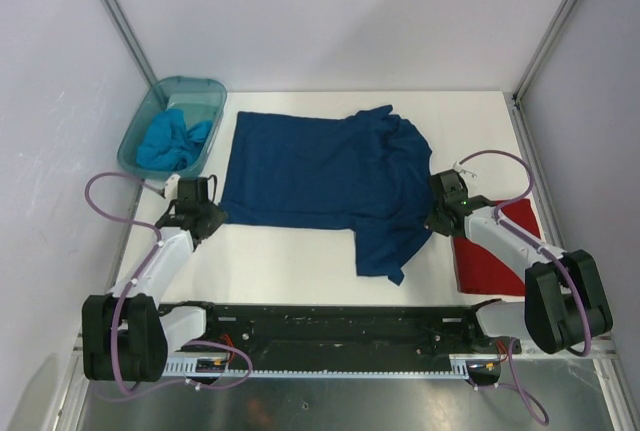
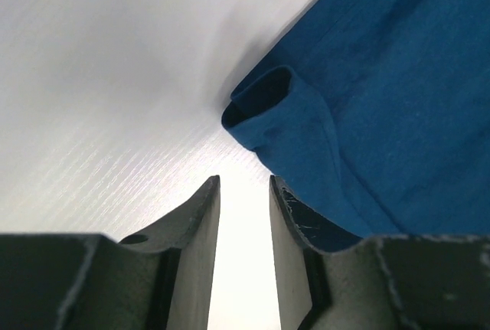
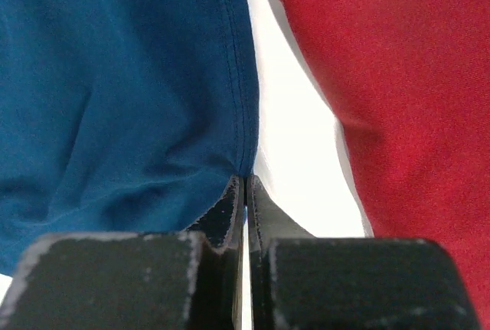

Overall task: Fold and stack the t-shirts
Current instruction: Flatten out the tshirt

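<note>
Right fingers [image 3: 219, 220] pinch blue shirt [image 3: 115, 77]; left fingers [image 2: 195, 223] parted.

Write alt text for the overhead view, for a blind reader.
A dark blue t-shirt lies spread on a white table, the left gripper at its near-left corner and the right gripper at its right edge. A folded red shirt lies by the right arm; a teal bin at far left holds turquoise cloth.

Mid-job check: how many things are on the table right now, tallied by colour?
dark blue t-shirt: 1
red t-shirt: 1
turquoise garment, crumpled in the bin: 1 visible
teal bin: 1
Total: 4
</note>
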You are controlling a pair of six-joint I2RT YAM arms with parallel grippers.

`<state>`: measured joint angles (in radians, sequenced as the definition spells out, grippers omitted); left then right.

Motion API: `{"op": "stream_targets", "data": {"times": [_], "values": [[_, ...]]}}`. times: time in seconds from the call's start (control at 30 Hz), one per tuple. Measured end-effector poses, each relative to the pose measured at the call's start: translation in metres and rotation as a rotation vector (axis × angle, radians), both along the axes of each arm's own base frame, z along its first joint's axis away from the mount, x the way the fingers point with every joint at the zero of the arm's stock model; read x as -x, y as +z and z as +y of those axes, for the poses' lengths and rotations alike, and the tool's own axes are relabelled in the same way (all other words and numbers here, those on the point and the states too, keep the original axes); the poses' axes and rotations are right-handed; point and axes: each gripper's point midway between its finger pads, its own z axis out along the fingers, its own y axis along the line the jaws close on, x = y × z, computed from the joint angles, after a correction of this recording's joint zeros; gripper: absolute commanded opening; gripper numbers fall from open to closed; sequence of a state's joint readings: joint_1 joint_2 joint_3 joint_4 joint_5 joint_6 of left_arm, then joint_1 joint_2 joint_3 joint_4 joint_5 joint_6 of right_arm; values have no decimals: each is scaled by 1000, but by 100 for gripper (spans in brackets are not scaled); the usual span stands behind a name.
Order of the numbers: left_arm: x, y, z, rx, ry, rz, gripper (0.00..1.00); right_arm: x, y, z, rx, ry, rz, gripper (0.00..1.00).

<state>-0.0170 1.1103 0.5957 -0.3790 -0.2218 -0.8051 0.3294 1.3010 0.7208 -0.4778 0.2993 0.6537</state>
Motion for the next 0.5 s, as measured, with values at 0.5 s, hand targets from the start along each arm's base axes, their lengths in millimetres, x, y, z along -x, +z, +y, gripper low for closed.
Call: {"op": "stream_targets", "data": {"times": [0.5], "values": [[-23, -3, 11, -53, 37, 50, 44, 5, -6, -2, 8, 36, 38, 0]]}}
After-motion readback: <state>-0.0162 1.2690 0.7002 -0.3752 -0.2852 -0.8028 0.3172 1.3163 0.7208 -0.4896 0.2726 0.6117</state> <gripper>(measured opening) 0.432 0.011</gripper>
